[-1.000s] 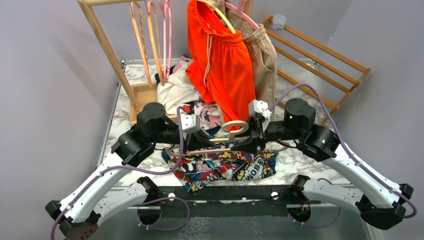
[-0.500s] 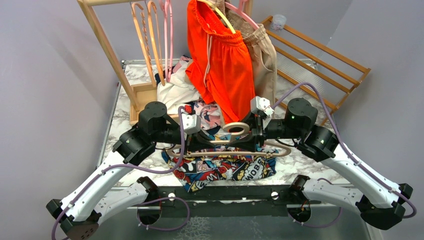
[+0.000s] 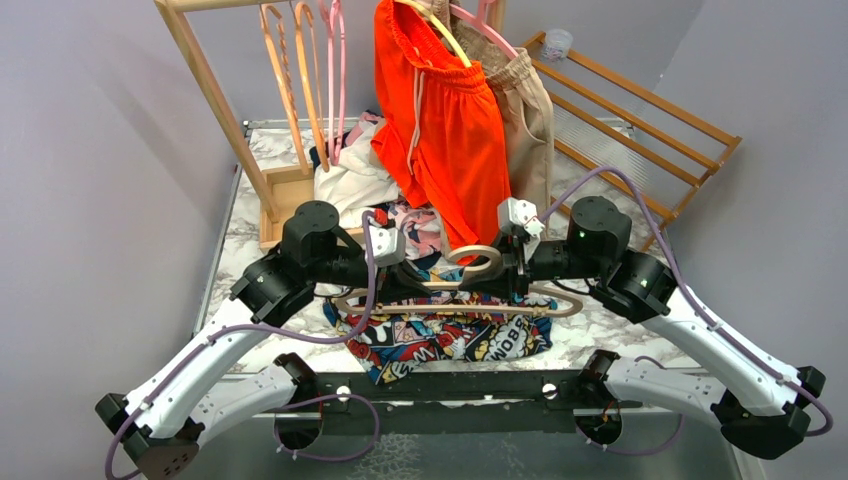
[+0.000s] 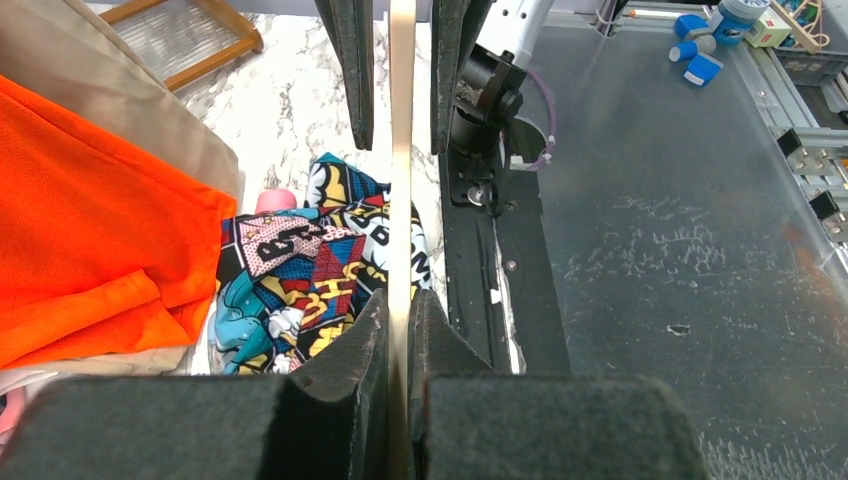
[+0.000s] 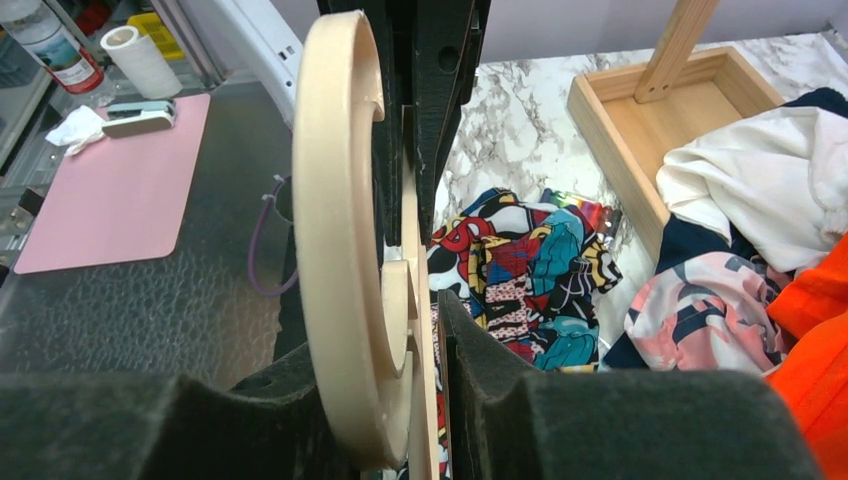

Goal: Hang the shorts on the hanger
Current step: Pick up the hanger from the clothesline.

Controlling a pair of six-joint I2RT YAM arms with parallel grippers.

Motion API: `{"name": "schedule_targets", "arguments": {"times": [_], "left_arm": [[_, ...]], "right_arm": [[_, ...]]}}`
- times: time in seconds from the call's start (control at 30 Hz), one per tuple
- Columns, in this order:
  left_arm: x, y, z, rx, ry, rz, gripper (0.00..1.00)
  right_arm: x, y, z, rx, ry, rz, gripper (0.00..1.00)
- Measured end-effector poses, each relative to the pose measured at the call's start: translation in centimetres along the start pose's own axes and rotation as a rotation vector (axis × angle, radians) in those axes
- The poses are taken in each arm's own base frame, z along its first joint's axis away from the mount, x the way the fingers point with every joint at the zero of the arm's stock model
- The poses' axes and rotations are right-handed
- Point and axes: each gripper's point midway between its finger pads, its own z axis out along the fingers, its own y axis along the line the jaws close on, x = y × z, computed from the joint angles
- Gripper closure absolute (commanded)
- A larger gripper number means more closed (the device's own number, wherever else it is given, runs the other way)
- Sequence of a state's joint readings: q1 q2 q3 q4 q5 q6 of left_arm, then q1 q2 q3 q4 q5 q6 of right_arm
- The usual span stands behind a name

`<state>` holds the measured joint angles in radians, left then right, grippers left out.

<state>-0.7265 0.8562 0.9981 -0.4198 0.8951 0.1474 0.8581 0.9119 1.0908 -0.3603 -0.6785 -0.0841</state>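
Site: robotics lab cell | Evidence: two robot arms (image 3: pixel 210 352) bolted to metal bench (image 4: pixel 650 250), grey partition walls (image 3: pixel 90 200), marble-pattern tabletop (image 4: pixel 290 100), wooden garment rack (image 3: pixel 213 100)

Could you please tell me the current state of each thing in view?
comic-print shorts: crumpled on the table, unhung.
cream hanger: held up over them.
left gripper: shut on the hanger.
right gripper: jaws around the hanger; grip unclear.
orange shorts: hanging on the rack.
beige shorts: hanging on the rack.

Two white-shelled arms (image 3: pixel 205 365) with black joints (image 3: pixel 598 228), lilac cables (image 3: pixel 366 285), and black, rough-textured pincer fingers (image 4: pixel 300 425).
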Motion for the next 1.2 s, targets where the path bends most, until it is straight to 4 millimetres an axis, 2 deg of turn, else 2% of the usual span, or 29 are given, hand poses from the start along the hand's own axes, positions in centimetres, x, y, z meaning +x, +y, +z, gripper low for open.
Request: {"name": "schedule_targets", "arguments": {"times": [0.1, 0.2, 0.3, 0.47, 0.5, 0.53, 0.57, 0.67, 0.7, 0.73, 0.93, 1.07, 1.2], "left_arm": [[0.1, 0.1, 0.1, 0.002, 0.003, -0.004, 1.0], [0.0, 0.1, 0.1, 0.004, 0.003, -0.005, 1.0], [-0.1, 0.0, 0.1, 0.006, 0.0, -0.002, 1.0], [0.0, 0.1, 0.2, 0.007, 0.003, -0.006, 1.0], [0.0, 0.2, 0.2, 0.008, 0.004, -0.007, 1.0], [0.0, 0.1, 0.2, 0.009, 0.005, -0.009, 0.95], [0.0, 0.1, 0.2, 0.009, 0.005, -0.009, 0.83], [0.0, 0.3, 0.2, 0.002, 0.005, -0.004, 0.34], [-0.1, 0.4, 0.2, -0.003, 0.004, -0.003, 0.12], [-0.1, 0.5, 0.2, -0.01, 0.002, 0.001, 0.02], [-1.3, 2.2, -1.3, -0.19, -0.044, 0.037, 0.01], [-1.0, 3.7, -4.1, -0.424, -0.129, 0.048, 0.01], [0.2, 4.6, -6.6, -0.612, -0.226, -0.053, 0.01]], "right_arm": [[0.4, 0.0, 0.1, -0.002, 0.013, 0.006, 0.63], [0.9, -0.1, 0.1, -0.003, 0.033, 0.015, 0.63], [1.1, -0.1, 0.2, -0.004, 0.041, 0.019, 0.71], [1.2, -0.1, 0.2, -0.004, 0.044, 0.021, 0.98], [1.3, -0.1, 0.2, -0.004, 0.046, 0.022, 0.99], [1.3, -0.1, 0.2, -0.004, 0.047, 0.023, 0.99], [1.3, -0.1, 0.2, -0.004, 0.046, 0.023, 0.99], [1.3, -0.2, 0.2, 0.002, 0.046, 0.027, 0.99], [1.3, -0.3, 0.2, 0.014, 0.046, 0.034, 0.99], [1.3, -0.5, 0.1, 0.028, 0.046, 0.042, 0.99], [1.1, -2.4, -1.0, 0.189, 0.031, 0.085, 0.99], [1.5, -3.3, -2.9, 0.319, 0.004, 0.109, 0.99], [2.7, -3.4, -4.7, 0.411, -0.024, 0.151, 0.99]]}}
